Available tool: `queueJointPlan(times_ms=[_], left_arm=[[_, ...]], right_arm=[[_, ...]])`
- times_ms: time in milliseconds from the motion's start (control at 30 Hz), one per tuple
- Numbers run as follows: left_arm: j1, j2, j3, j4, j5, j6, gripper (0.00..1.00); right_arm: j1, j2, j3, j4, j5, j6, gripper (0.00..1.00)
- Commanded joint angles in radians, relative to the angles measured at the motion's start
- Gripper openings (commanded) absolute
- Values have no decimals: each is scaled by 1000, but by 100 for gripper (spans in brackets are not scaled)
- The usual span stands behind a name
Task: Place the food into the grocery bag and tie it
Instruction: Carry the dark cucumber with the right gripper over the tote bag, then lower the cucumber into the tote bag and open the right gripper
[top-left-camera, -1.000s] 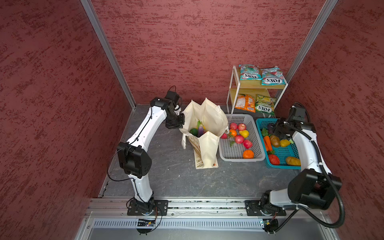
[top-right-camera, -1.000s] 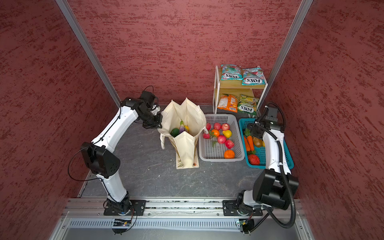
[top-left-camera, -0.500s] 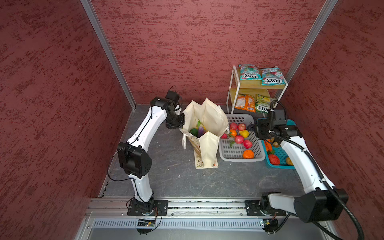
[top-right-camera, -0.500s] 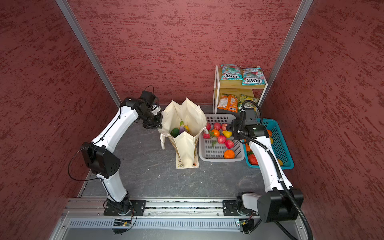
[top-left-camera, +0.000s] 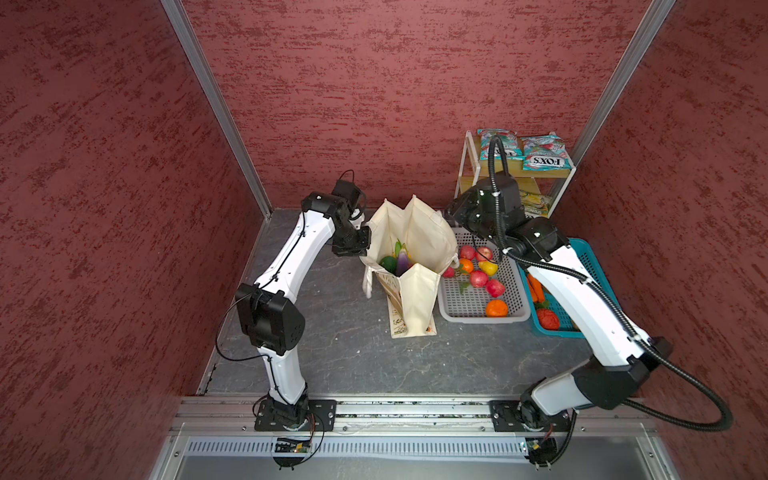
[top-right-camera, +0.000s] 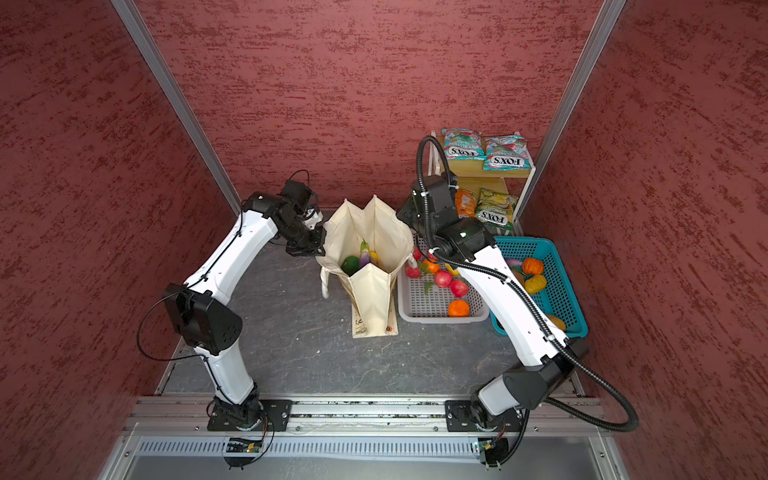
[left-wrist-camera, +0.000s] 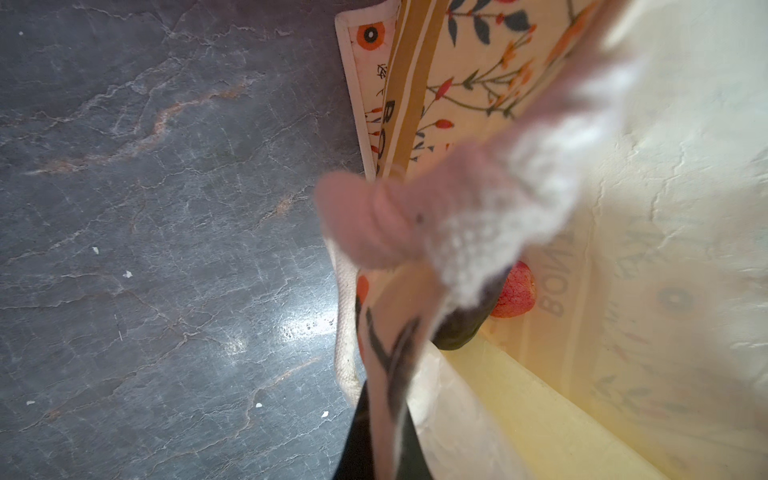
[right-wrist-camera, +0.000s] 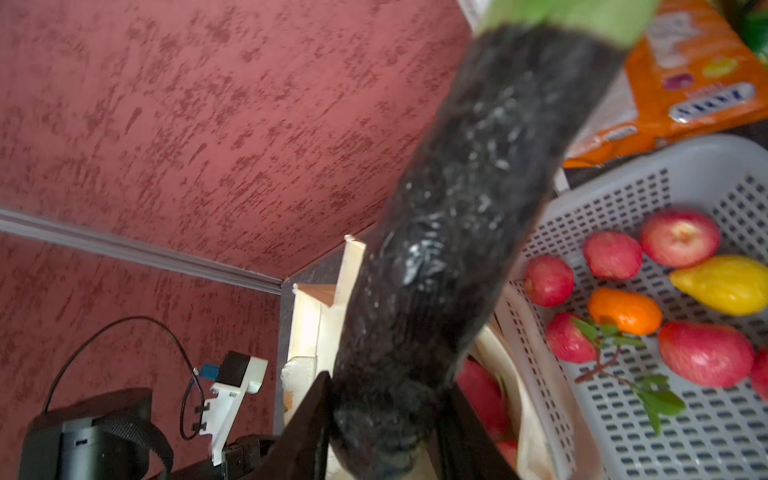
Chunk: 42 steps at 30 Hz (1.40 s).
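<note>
**A:** Where is the grocery bag (top-left-camera: 415, 299)?

**B:** It stands open in the middle of the tabletop (top-left-camera: 332, 332). The left fingers (left-wrist-camera: 353, 440) stay clenched on its left rim.

**A:** What has changed?

**B:** A second ago the right arm was over the blue basket (top-left-camera: 592, 266) at the right. Now the right fingers (right-wrist-camera: 307, 428) grasp the dark green vegetable (right-wrist-camera: 457, 216) just beside the bag's right rim. I think the drop comes next.

**A:** Any writing?

**B:** FOX'S on the teal packets (top-left-camera: 544, 156), on the shelf (top-left-camera: 540, 173) at the upper right. The bag's tan band begins with BO. The rest I cannot read.
</note>
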<state>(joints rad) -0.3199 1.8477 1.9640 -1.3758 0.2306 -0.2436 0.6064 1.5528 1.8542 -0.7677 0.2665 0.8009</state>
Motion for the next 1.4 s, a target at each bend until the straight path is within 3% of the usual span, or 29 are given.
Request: queueJointPlan(times_ms=[0,167,500,833,1100,1367], left_arm=[[-1,2,27,-2,4,26,0],[1,-17,15,-4,-3,29,0],[13,-10,43,-7,0,27,0],[14,18,78,-7,4,24,0],[21,24,76,-8,3,27,0],[25,27,78,-14,-4,24,0]], right_arm=[[75,58,70,27,66,-249,40],[134,132,99,28,37,-394,40],[141,197,46,-27,-70,-556,40],[135,231,29,-96,-109,-611,41],[106,275,32,-126,-206,-633,40],[95,367,111,-270,-267,-761,39]])
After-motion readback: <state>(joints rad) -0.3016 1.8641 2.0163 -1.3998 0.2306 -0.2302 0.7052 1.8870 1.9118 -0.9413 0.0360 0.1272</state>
